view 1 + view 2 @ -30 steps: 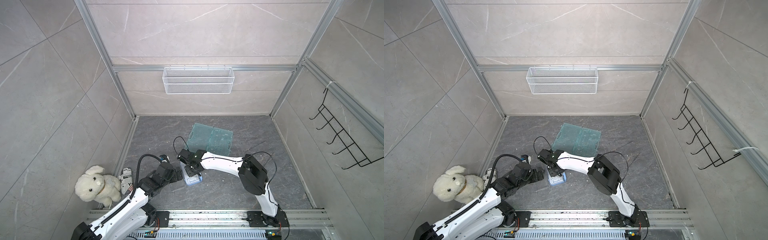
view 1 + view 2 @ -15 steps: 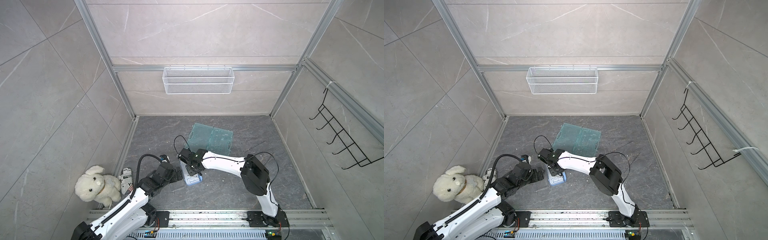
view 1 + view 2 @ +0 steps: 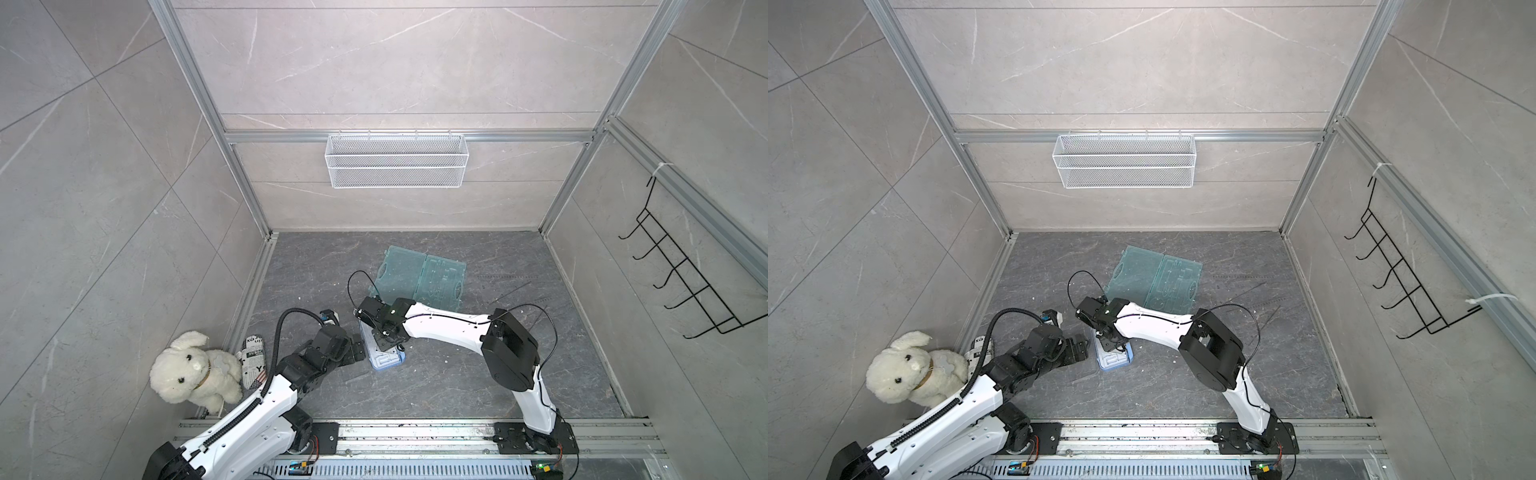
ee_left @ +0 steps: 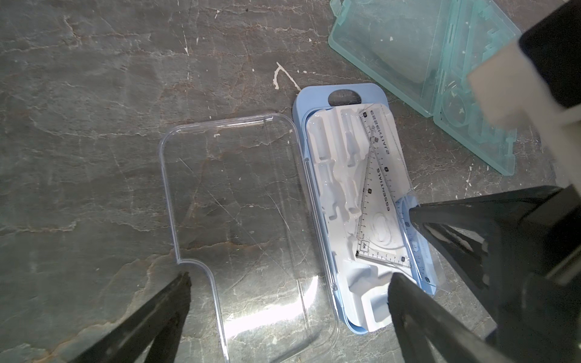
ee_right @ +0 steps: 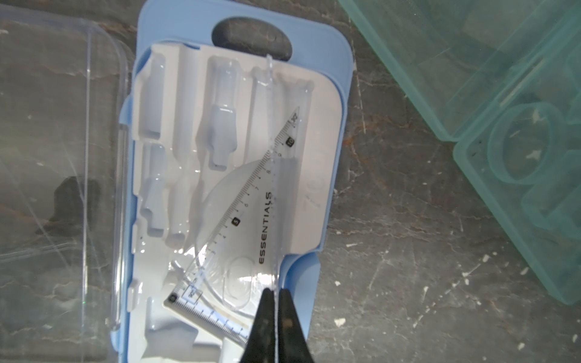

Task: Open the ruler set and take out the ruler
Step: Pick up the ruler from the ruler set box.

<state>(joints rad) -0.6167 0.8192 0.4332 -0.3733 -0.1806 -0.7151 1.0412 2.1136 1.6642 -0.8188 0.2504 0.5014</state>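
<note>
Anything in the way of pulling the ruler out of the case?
Nothing visible. The clear lid lies open flat beside the blue case, and the right gripper is shut on the ruler edge. The open left gripper hovers close by.

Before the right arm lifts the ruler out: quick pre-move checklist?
1. Access: ok, case open, lid flat on the floor beside it.
2. Grip: ok, right end effector shut on the edge of the ruler, near the middle.
3. Stray pickup: cannot tell, set square lies right beside the ruler.
4. Other arm: ok, left end effector open over lid and case; whether it steadies the case, cannot tell.
5. Clearance: ok, green box sits apart from the case.
</note>
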